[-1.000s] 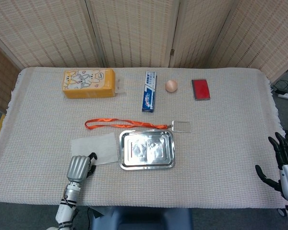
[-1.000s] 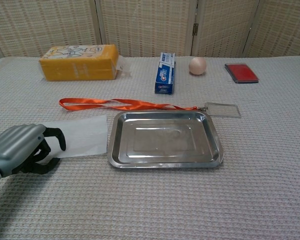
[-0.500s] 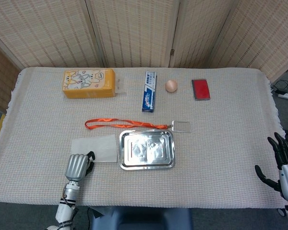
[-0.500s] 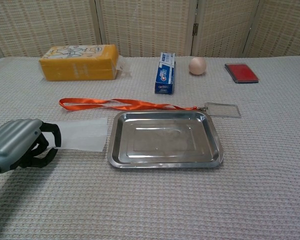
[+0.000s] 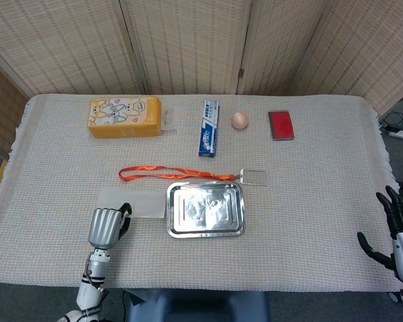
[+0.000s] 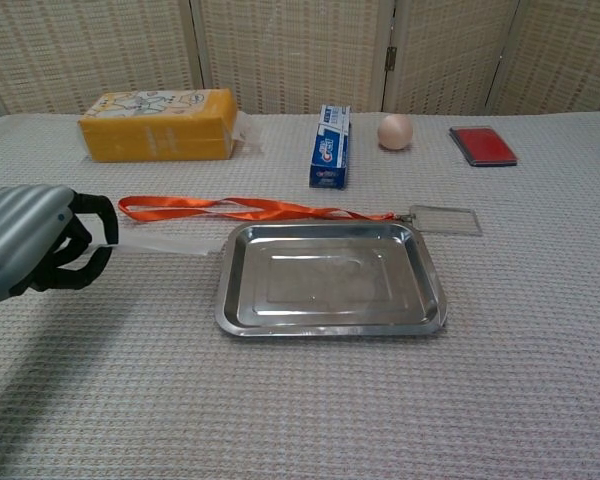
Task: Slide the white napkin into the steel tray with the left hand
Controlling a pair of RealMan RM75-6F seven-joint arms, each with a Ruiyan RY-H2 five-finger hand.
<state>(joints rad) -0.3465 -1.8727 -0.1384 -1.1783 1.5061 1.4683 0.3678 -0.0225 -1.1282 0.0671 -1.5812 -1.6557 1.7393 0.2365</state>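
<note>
The white napkin (image 5: 140,202) (image 6: 175,243) lies just left of the steel tray (image 5: 170,209) (image 6: 223,292). Its right edge reaches the tray's left rim. My left hand (image 5: 105,227) (image 6: 36,245) pinches the napkin's near edge with curled fingers. In the chest view the napkin looks thin and raised off the cloth on the hand's side. The inside of the tray holds nothing. My right hand (image 5: 401,234) hangs at the table's right edge with fingers spread and nothing in it; the chest view does not show it.
An orange lanyard (image 5: 168,174) (image 6: 230,208) with a clear badge holder (image 5: 254,177) (image 6: 445,220) runs just behind the tray. Along the back stand a yellow box (image 5: 124,117), a toothpaste box (image 5: 209,128), an egg (image 5: 240,120) and a red case (image 5: 281,125).
My left hand closed on the napkin's near edge and rose, lifting that edge off the cloth and drawing the sheet flatter to the eye. The right hand barely moved.
</note>
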